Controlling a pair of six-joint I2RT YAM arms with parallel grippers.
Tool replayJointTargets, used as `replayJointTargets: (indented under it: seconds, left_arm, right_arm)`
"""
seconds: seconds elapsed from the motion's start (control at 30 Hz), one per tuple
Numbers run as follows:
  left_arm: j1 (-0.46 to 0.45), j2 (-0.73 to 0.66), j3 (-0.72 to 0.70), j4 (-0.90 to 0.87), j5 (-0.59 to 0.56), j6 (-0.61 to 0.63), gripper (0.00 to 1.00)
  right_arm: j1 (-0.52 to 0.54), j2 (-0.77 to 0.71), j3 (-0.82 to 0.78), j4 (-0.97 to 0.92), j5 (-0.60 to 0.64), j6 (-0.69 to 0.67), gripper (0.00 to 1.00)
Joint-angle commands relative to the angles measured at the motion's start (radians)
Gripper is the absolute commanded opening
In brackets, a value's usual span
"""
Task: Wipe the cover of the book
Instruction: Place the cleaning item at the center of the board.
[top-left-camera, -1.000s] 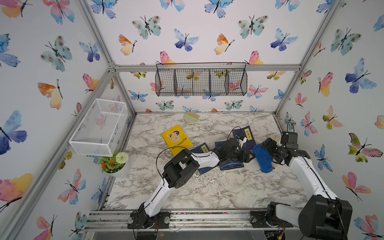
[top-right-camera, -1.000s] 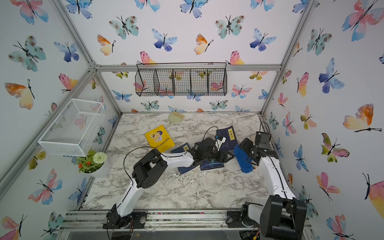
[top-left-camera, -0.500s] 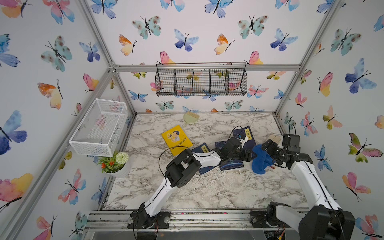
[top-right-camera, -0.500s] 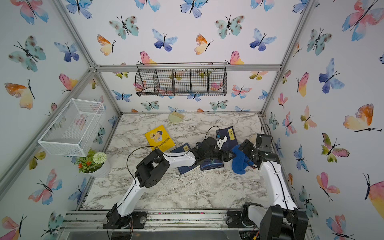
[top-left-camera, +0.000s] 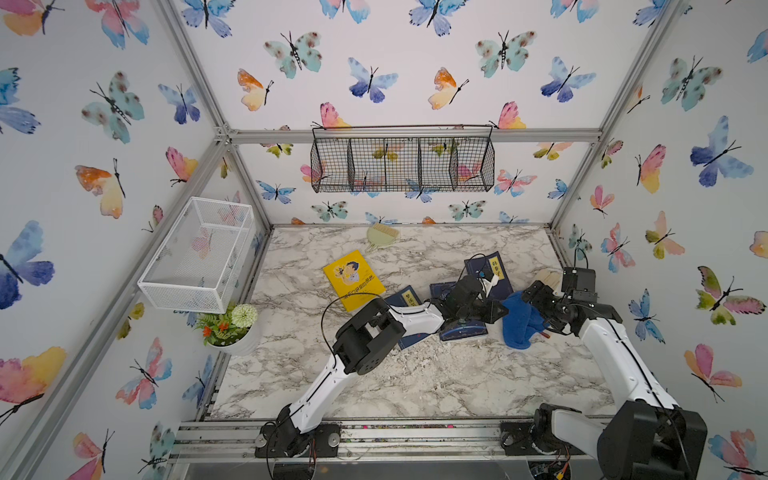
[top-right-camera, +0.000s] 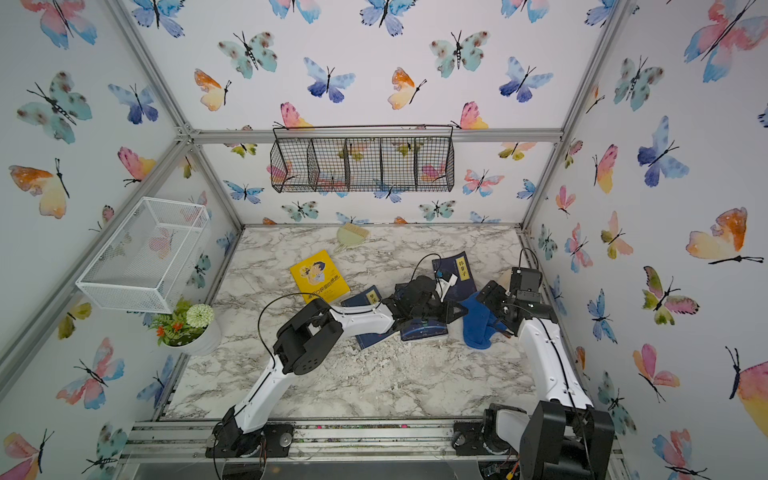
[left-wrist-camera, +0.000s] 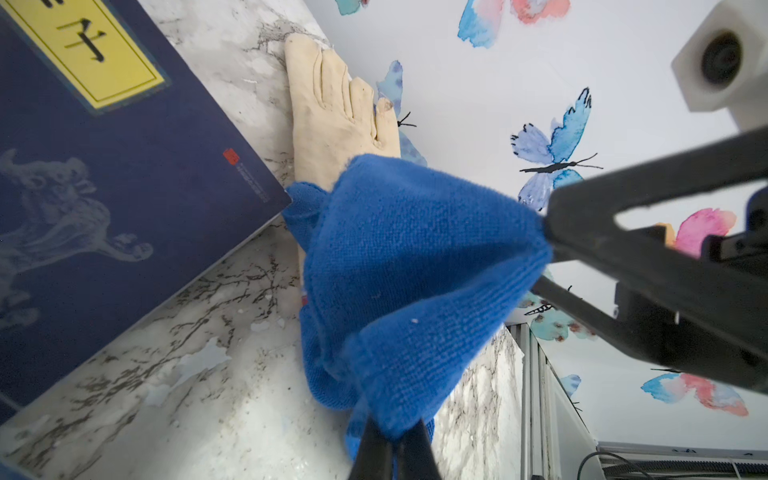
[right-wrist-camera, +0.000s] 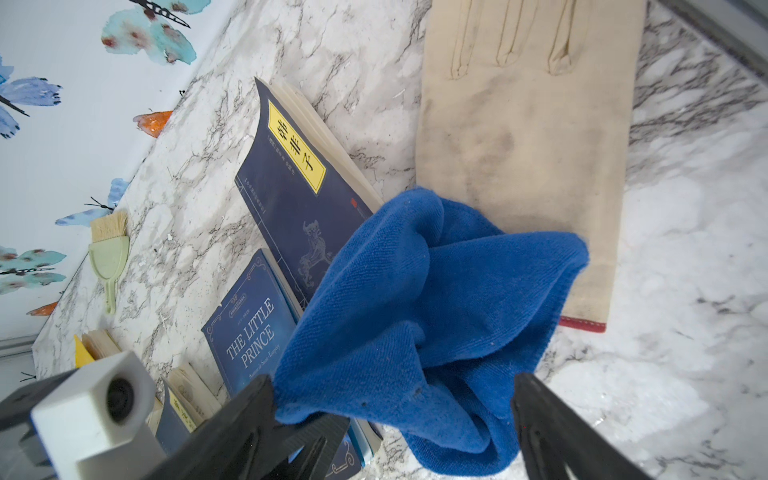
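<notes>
Marble tabletop (right-wrist-camera: 685, 291): "THE LITTLE PRINCE" book (right-wrist-camera: 249, 332)

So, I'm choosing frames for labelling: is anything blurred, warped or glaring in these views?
In both top views the wide lens splays the frame bars; light even, no glare. Left wrist view: blue cloth weave sharp. Right wrist view: Little Prince book title legible, white camera housing nearby out of focus.

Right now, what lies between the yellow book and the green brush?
Only bare marble tabletop separates the yellow book and green brush, in both top views.
</notes>
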Motion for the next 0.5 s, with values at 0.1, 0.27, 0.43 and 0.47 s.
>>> replayJointTargets:
  seconds: [0.1, 0.27, 0.43, 0.47]
  left_arm:
    - [-0.035, 0.027, -0.017, -0.024, 0.008, 0.009, 0.00]
    - [-0.062, 0.019, -0.004, -0.128, -0.039, 0.062, 0.07]
    - [-0.064, -0.044, 0.030, -0.377, -0.223, 0.157, 0.98]
    - [-0.064, -0.060, 0.032, -0.414, -0.253, 0.178, 0.98]
  right_arm:
    - [-0.017, 0.068, 0.119, 0.041, 0.168, 0.024, 0.91]
    - [-0.054, 0.097, 0.102, 0.071, 0.152, 0.022, 0.91]
    - [-0.054, 0.099, 0.062, 0.117, 0.101, 0.038, 0.91]
    - [-0.053, 0.101, 0.066, 0.115, 0.101, 0.036, 0.91]
